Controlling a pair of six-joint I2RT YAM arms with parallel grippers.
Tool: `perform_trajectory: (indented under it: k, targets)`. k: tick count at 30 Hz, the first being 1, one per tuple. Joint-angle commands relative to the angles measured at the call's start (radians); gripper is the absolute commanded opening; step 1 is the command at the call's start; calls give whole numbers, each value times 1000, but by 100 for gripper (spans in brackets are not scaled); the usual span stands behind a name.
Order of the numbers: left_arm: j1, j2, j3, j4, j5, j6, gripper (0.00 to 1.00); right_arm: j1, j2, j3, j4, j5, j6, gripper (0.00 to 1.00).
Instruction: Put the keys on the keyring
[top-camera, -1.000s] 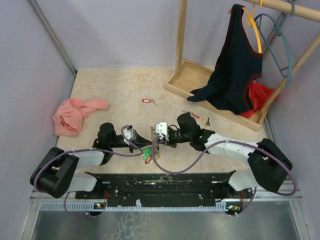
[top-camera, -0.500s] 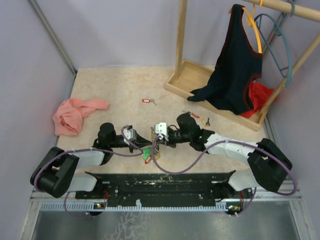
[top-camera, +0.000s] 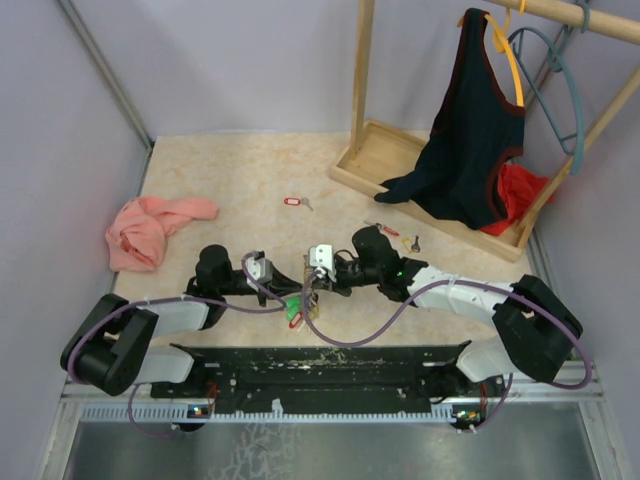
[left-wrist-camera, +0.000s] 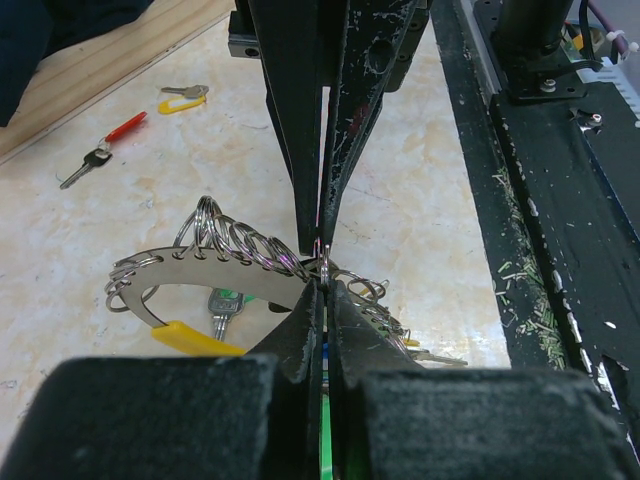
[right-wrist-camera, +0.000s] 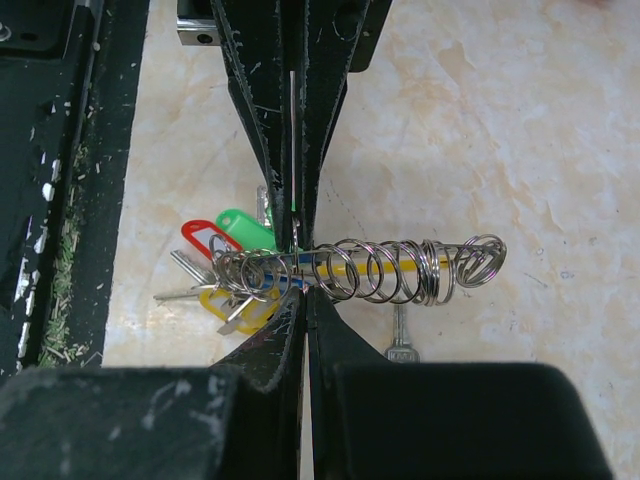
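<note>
My left claw (left-wrist-camera: 322, 288) and right claw (right-wrist-camera: 303, 292) clench the keyring (left-wrist-camera: 220, 272). It is a silvery crescent threaded with small rings. Colour-tagged keys (right-wrist-camera: 245, 228) cluster at one end.

My fingers (left-wrist-camera: 345, 120) were black, matt and scuffed with pale scratches. The keyring (left-wrist-camera: 215, 272) was bright polished metal, and its tags (right-wrist-camera: 245, 228) were glossy plastic. The table (left-wrist-camera: 420, 200) was smooth, marbled beige. The rack (top-camera: 362, 100) was bare wood. The rag (top-camera: 140, 235) was soft pink cloth.

The right claw (right-wrist-camera: 304, 297) and left claw (right-wrist-camera: 297, 236) both pinch the keyring (right-wrist-camera: 400, 268).
</note>
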Motion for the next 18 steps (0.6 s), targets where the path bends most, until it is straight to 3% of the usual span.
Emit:
perform_trajectory:
  k: [1, 18]
  targets:
    - [5, 2, 28, 43, 31, 1, 0, 17, -16, 49, 51, -42, 14, 0]
    - [4, -23, 19, 27, 6, 14, 0, 16, -44, 28, 43, -26, 21, 0]
